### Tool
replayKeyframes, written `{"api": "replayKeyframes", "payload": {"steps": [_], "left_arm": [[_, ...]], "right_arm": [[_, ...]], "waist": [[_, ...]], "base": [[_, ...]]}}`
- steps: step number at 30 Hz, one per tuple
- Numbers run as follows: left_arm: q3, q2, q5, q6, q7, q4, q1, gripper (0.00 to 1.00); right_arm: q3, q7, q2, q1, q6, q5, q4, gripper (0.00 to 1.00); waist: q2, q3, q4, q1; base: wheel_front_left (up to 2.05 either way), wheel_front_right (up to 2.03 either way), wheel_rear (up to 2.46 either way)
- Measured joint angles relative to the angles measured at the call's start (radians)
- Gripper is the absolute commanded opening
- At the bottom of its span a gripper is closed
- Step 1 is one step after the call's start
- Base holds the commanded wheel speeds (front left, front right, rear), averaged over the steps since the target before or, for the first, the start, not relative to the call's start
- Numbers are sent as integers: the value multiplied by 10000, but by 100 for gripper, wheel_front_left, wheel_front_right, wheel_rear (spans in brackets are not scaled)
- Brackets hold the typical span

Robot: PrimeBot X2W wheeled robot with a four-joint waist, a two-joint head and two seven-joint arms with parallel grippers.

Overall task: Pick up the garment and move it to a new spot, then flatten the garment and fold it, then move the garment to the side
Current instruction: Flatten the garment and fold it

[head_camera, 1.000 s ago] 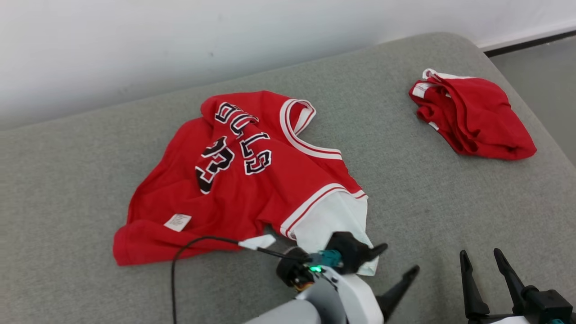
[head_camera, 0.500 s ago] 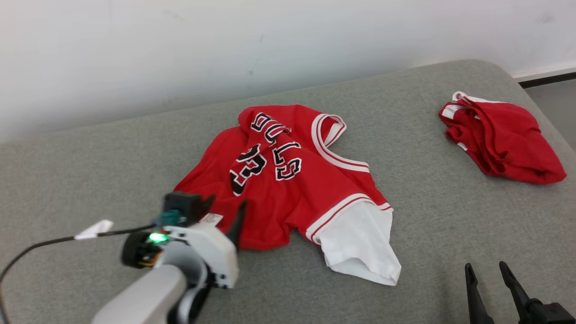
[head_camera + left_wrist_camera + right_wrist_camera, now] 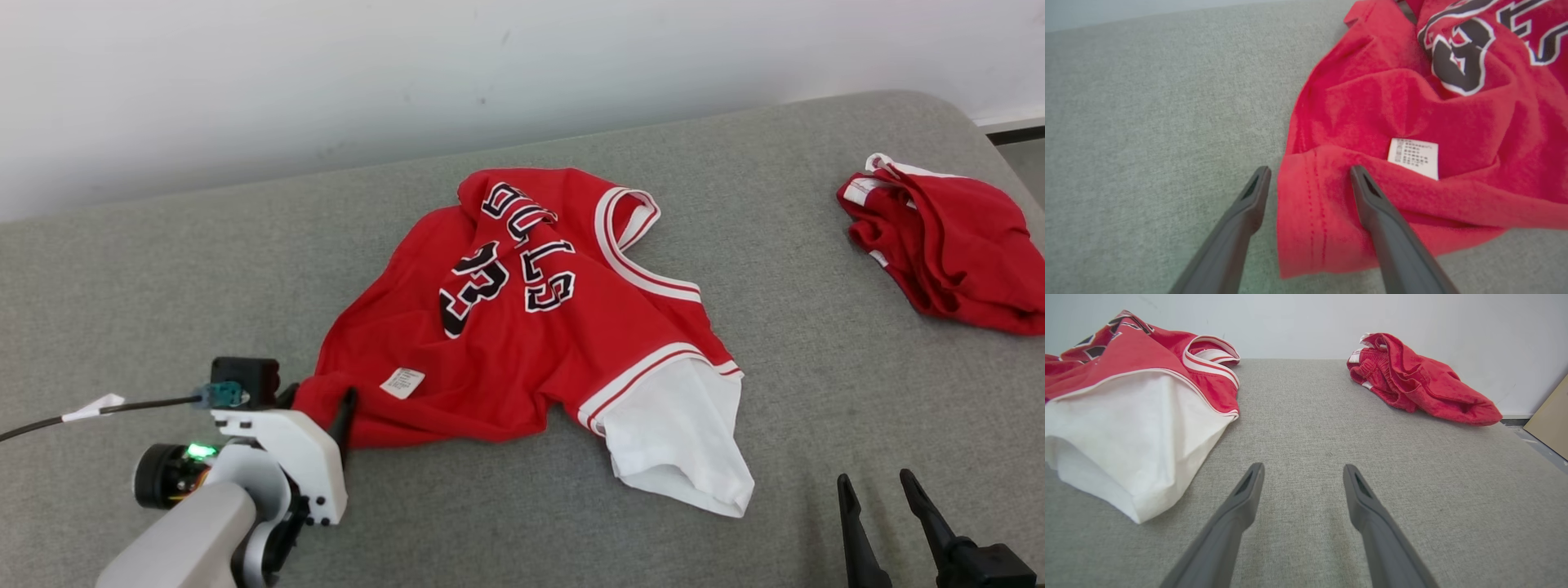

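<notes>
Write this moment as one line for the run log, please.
left pincer: open around jersey hem corner | right pincer: open, over grey cushion | second red garment: far right, apart

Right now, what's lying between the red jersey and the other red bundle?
Nothing: only bare grey cushion separates the jersey from the bundle, seen in the head view.
</notes>
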Motion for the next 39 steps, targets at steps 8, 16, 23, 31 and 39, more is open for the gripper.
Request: {"api": "replayKeyframes", "payload": {"steps": [8,16,23,31,39], "left_arm": [[-77,-161,-42,-245,-215,301,-124,11],[-196,-284,247,-288,-807,-69,-166,0],[-382,-221,376,-232,-1409,-1193,464,0],[-984,-25,497,-410,-1569,-1969,1640,32],[-1434,-360,339,-849,-1990,-1331,2556,80]], "right_arm": [[-23,0,2,3,0,-2,23,100],[-138,0,2,46,0,-36,38,100],[-247,0,2,248,0,-153,59,100],[-349,0,2,437,0,-213,73,100],[-403,0,2,614,0,-228,203,100]], "waist": [[0,44,25,0],[0,-118,259,0],[0,-404,554,0],[0,-659,909,0],[0,-966,1080,0]], "base": [[0,0,0],[0,0,0],[0,0,0],[0,0,0],[0,0,0]]}}
